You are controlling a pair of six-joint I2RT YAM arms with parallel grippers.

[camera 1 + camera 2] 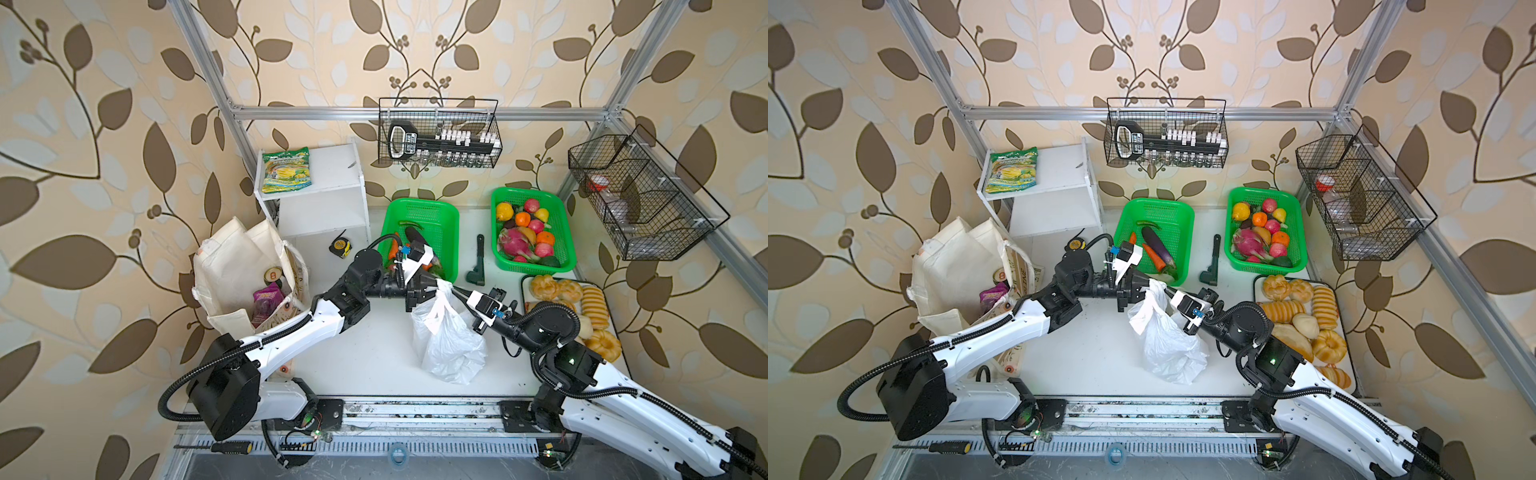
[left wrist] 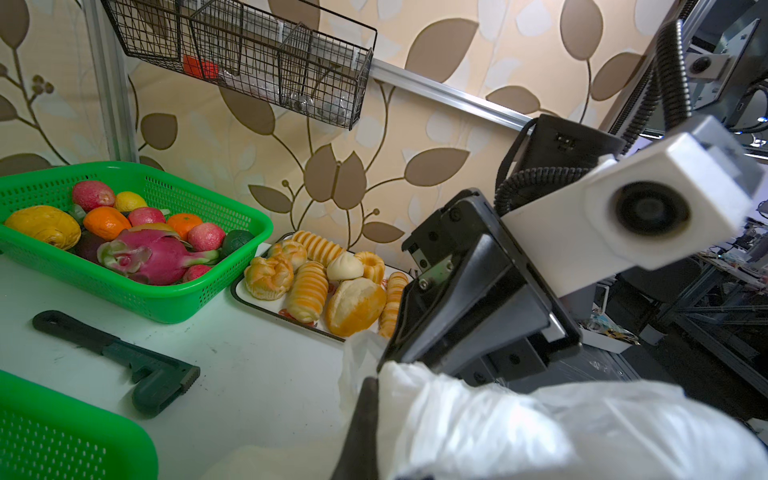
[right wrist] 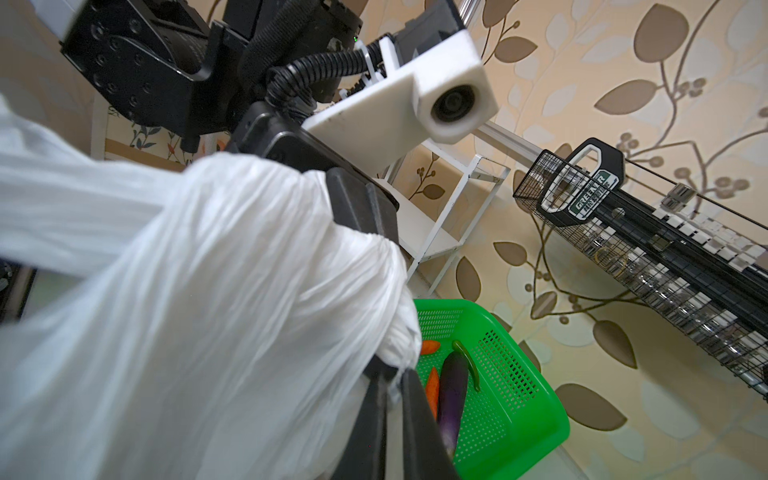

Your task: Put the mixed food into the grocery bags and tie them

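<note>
L jaws, R jaws each pinching white plastic bag (image 1: 451, 345) top; bare tabletop (image 1: 365, 345) btwn it & tote (image 1: 232, 266).

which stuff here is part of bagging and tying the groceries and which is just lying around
Part of the job:
plastic bag
tote
pouch and can, both inside the tote

Just lying about:
snack packet
rolls
wrench
tape measure
fruit basket
vegetable basket

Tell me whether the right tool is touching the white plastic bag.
Touching. The right wrist view shows the right tool shut on the bunched top of the white plastic bag, plastic pinched between its jaws.
</note>
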